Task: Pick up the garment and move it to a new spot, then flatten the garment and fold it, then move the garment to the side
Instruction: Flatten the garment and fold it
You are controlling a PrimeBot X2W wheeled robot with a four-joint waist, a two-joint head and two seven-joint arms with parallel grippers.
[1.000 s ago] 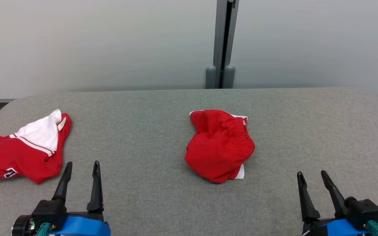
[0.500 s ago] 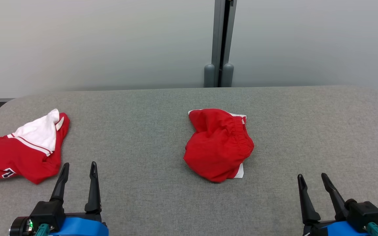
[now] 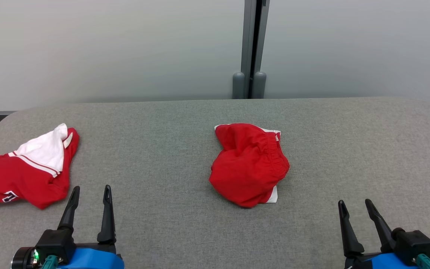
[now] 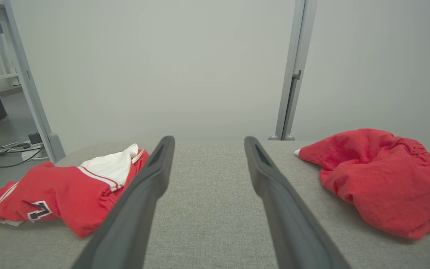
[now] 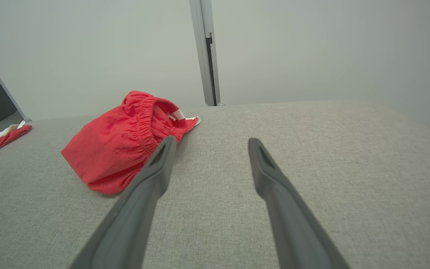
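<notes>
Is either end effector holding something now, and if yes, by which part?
Nothing is held. The left end effector and the right end effector are both open and empty.

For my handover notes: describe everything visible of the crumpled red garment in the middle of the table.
The red garment looks like soft cotton shorts, crumpled into a loose mound. A gathered elastic waistband runs along its right side, a white label inside it, and white trim peeks out at its far and near edges. It lies mid-table on the grey fabric surface, touching nothing else.
</notes>
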